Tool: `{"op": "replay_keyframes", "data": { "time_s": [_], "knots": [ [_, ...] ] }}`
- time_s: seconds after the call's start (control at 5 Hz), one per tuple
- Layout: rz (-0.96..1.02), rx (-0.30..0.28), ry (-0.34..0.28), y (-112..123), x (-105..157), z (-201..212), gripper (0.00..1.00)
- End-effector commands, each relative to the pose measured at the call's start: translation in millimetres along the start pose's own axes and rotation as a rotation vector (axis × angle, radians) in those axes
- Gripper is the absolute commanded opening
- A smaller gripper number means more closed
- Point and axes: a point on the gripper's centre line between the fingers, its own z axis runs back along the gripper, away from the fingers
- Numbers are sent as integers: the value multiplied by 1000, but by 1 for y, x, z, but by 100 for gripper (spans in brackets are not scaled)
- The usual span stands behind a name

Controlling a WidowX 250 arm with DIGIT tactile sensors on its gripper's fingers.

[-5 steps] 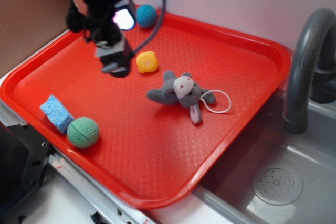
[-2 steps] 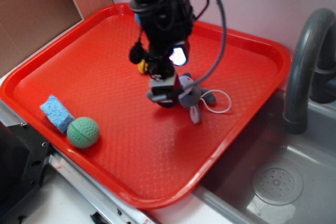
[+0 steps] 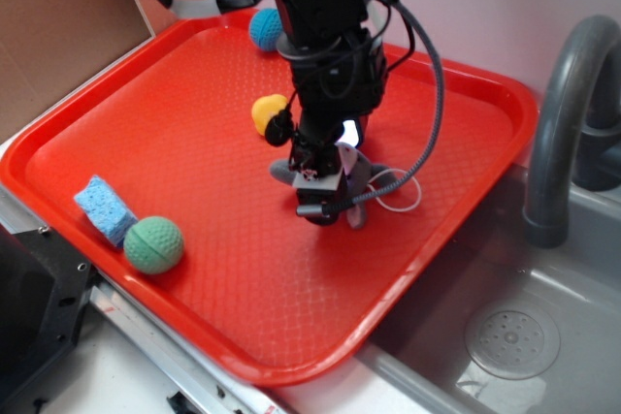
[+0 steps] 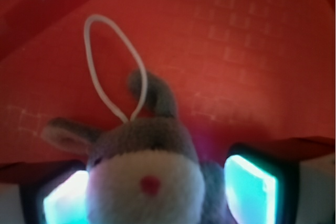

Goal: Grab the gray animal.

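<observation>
Tool (image 3: 325,203) sits low over the middle of the red tray (image 3: 116,133), and you can see it right on top of the gray animal (image 3: 361,174), whose body it partly hides in the exterior view. Look at the wrist view: the two fingers (image 4: 251,188) are spread wide, one on each side of the gray animal (image 4: 144,174), with the toy's pale face and red nose between them. Both pads glow cyan, and neither is pressed against the plush that you can make out. The white cord loop (image 4: 107,61) lies flat on the tray (image 4: 252,51) beyond the toy's head, with one gray limb sticking up just beside it. Elsewhere on the tray you have a yellow toy (image 3: 267,113) just behind the arm, a blue knitted ball (image 3: 264,28) near the far rim, and a green ball (image 3: 153,244) touching a blue sponge (image 3: 105,208) at the near left edge. A gray sink (image 3: 543,336) with a dark faucet (image 3: 568,113) sits to the right of the tray
</observation>
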Motion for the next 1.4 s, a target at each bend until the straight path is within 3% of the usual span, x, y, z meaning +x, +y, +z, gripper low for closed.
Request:
{"op": "replay_keyframes", "data": {
  "time_s": [0.0, 0.2, 0.4, 0.8, 1.0, 1.2],
  "knots": [
    [-68, 24, 6, -5, 7, 0, 0],
    [-67, 25, -8, -5, 7, 3, 0],
    [55, 62, -19, 0, 1, 41, 0],
    [559, 5, -1, 5, -42, 142, 0],
    [808, 95, 5, -11, -73, 175, 0],
    [1058, 90, -2, -25, -93, 191, 0]
  ]
}}
